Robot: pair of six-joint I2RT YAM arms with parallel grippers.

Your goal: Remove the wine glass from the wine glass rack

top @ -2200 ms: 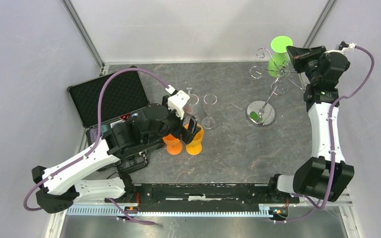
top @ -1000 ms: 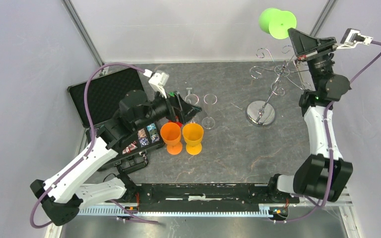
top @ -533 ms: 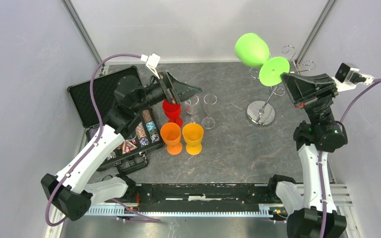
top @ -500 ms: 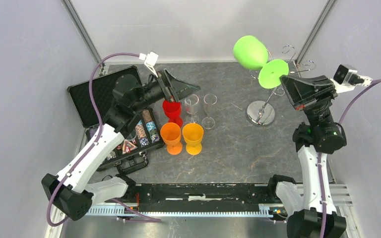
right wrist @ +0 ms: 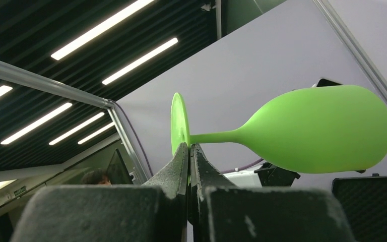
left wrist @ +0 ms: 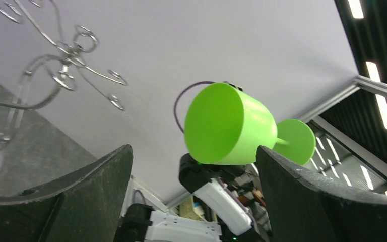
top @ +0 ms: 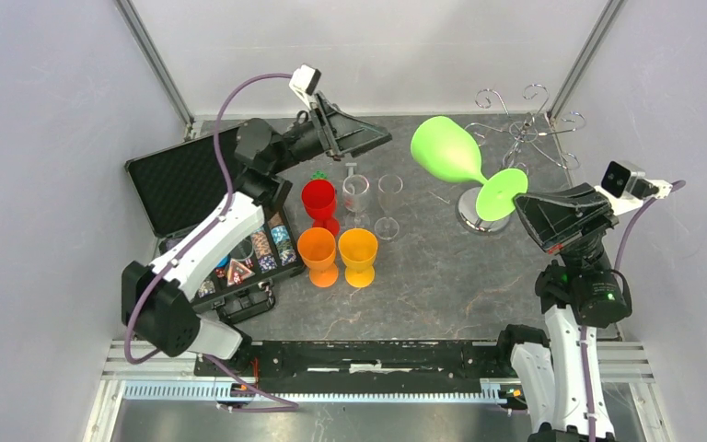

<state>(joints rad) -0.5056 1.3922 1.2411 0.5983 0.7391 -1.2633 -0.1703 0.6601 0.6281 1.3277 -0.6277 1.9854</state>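
The right pincer [top: 523, 200] pinches only the foot's edge of the wine glass [top: 446, 152], held sideways in the air left of the wine glass rack [top: 469, 211]. The left pincer [top: 354, 140] stands wide open. Such a hold may slip, dropping the glass.

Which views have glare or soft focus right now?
Right wrist: ceiling strip lights blown out, right gripper dark, green wine glass sharp. Left wrist: same lights glare at right, wine glass rack slightly soft. Top external: evenly lit, sharp.
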